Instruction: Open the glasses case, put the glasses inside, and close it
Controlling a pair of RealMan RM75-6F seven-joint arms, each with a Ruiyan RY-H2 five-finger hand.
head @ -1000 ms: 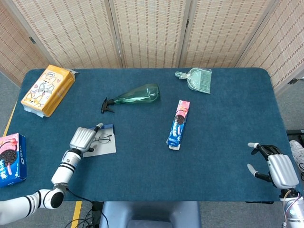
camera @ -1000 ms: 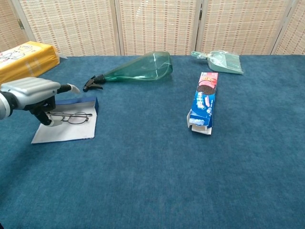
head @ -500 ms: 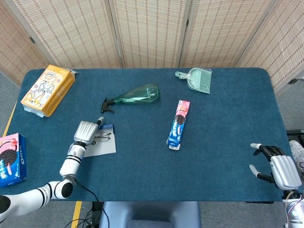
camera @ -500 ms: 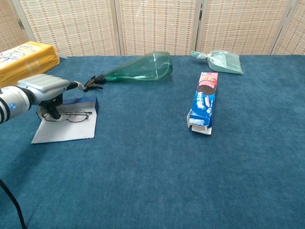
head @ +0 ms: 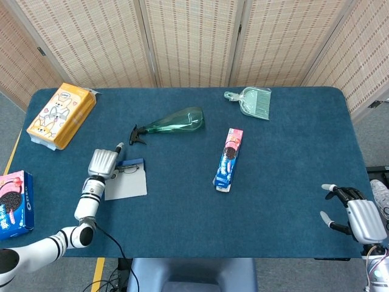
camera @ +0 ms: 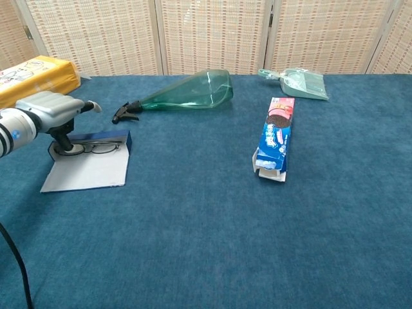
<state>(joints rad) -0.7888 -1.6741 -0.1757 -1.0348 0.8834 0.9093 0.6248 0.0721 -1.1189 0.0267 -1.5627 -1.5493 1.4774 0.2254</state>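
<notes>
The glasses case lies open on the left of the table, a flat pale panel with a low blue wall along its far edge; it also shows in the head view. The thin dark-framed glasses lie on the panel right against that blue wall. My left hand hangs over the case's far left corner, and one fingertip presses on the left end of the glasses. My right hand hovers off the table's near right corner, fingers apart and holding nothing.
A green spray bottle lies just beyond the case. An Oreo sleeve lies at mid-table, a green dustpan at the far right, a yellow pack at the far left, and an Oreo box off the left edge.
My left hand has moved away from me and to the left, sliding the glasses from the middle of the pale panel up against the blue wall. The right hand barely moved.
</notes>
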